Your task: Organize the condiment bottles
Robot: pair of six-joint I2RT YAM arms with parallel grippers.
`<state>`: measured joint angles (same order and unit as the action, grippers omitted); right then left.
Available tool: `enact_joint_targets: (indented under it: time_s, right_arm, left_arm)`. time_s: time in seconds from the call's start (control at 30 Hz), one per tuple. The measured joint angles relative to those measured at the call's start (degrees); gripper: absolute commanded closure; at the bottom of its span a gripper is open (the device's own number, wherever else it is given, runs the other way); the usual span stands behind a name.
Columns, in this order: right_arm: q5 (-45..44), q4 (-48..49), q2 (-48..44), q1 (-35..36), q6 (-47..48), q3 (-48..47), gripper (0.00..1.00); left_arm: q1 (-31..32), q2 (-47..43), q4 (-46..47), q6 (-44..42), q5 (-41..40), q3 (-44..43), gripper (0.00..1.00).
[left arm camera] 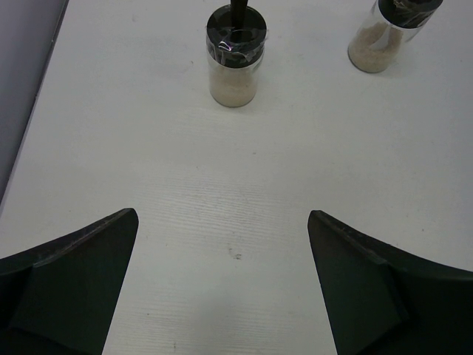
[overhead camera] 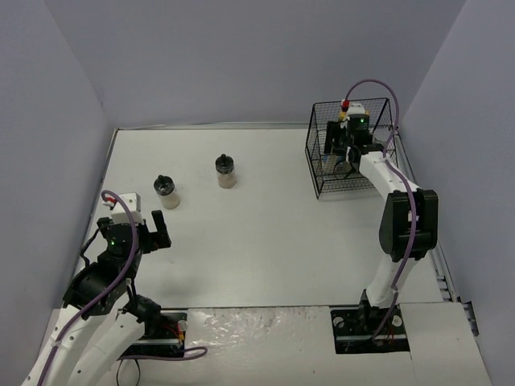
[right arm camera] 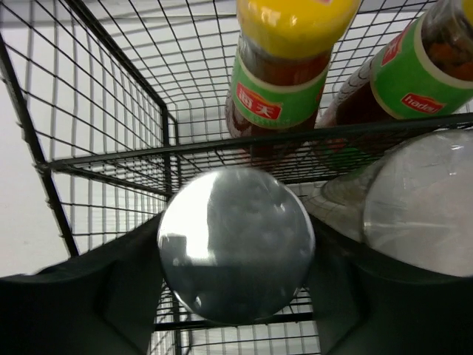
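My right gripper (right arm camera: 238, 260) reaches down into the black wire basket (right arm camera: 96, 158) and is opening around a pale jar at its round silver lid (right arm camera: 236, 240); a finger is on each side. Beside it stands another silver-lidded jar (right arm camera: 423, 201), and behind them two dark sauce bottles with yellow caps (right arm camera: 284, 81) (right arm camera: 423, 68). Two clear shakers with black caps stand on the table at the left (overhead camera: 166, 192) (overhead camera: 226, 171). My left gripper (left arm camera: 222, 216) hangs open above the bare table, short of the nearer shaker (left arm camera: 233, 65); the other shaker (left arm camera: 386, 35) is at the upper right.
The basket (overhead camera: 322, 161) stands at the table's back right, near the right wall. Grey walls close in the table on the left, back and right. The right arm (overhead camera: 402, 217) stretches from its base up to the basket.
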<state>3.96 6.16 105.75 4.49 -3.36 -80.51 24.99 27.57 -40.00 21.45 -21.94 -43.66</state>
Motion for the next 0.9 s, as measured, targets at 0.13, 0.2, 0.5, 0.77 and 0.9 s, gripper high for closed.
enact_joint_targets:
  time_s: [0.13, 0.2, 0.5, 0.77, 0.9]
  right_arm:
    - [0.9, -0.4, -0.3, 0.0, -1.2, -1.3, 0.09]
    - [1.2, -0.7, -1.2, 0.0, -1.5, -1.4, 0.06]
    - [5.5, -4.0, -14.6, 1.2, -1.4, -1.4, 0.03]
    - [9.5, -2.2, -29.1, 9.5, -1.0, 5.8, 0.02]
    - [11.4, -1.8, -31.5, 10.8, -2.2, 11.7, 0.01]
  left_arm:
    - [0.0, 0.1, 0.0, 0.0, 0.1, 0.0, 0.03]
    - [0.0, 0.2, 0.0, 0.0, 0.1, 0.0, 0.03]
    - [0.0, 2.5, 0.3, 0.6, 0.7, 0.1, 0.03]
    - [-2.0, 19.5, 7.5, 4.9, -1.6, -2.2, 0.03]
    - [-5.8, 34.6, 12.1, 6.3, -1.0, -8.8, 0.03]
